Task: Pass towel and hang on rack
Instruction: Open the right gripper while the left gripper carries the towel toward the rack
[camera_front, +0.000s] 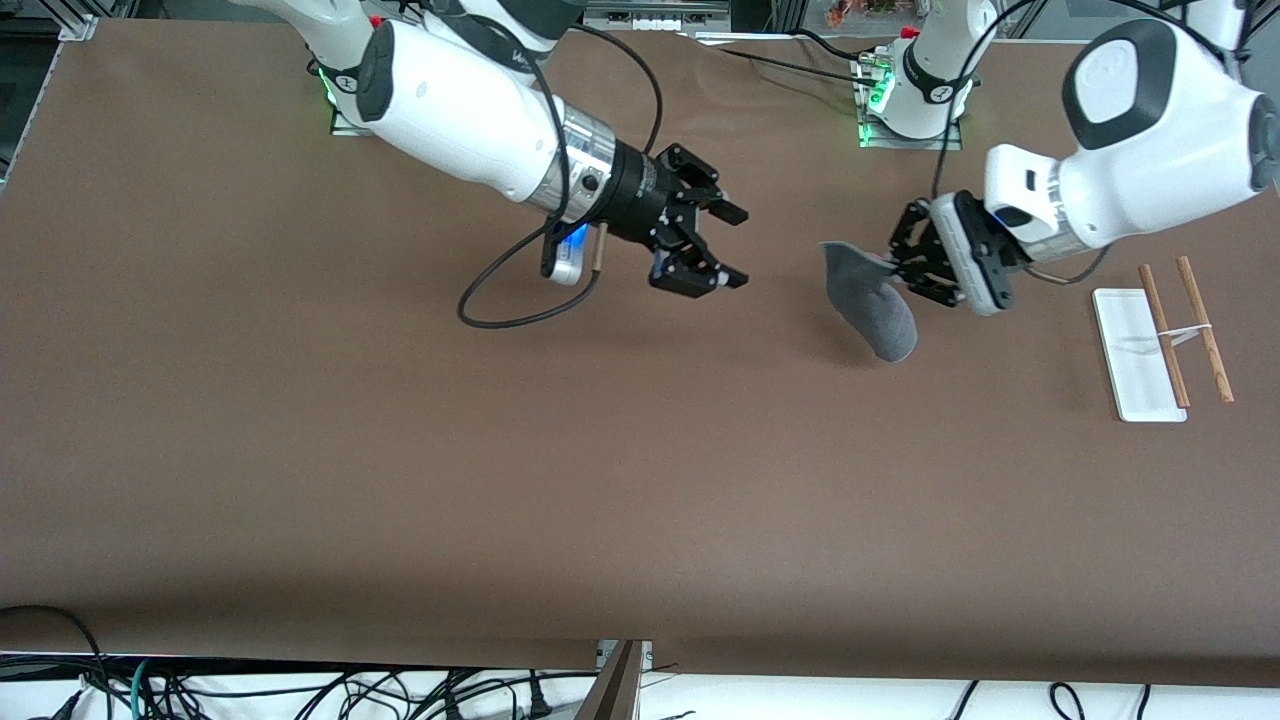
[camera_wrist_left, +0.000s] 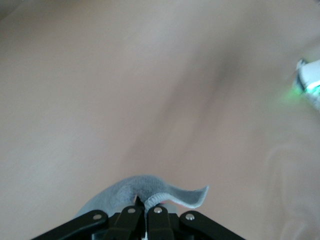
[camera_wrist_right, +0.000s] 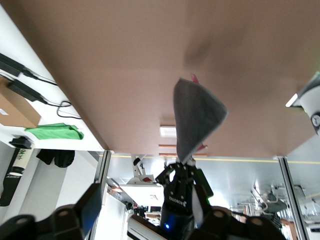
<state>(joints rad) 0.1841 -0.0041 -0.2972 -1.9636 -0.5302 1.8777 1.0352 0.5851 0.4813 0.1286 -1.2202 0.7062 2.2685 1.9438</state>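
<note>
- Brown table (camera_front: 400, 480); cables (camera_front: 300, 695) past its camera-side edge.
- Left gripper (camera_front: 905, 262) clenched on towel (camera_front: 875, 300), aloft.
- Right gripper (camera_front: 718, 245) released, over mid-table.
- Rack (camera_front: 1160, 340) at left arm's end.

We were in a robotics lab, not a home. Two white robot arms (camera_front: 470, 110) stood bolted by metal plates to a long brown table (camera_front: 400, 480), green status lights glowing at their bases. Loose black cables (camera_front: 300, 690) lay tangled near the table's front edge. Past the table's edge, the right wrist view showed more cables, metal framing and cluttered work benches (camera_wrist_right: 280, 200).
</note>
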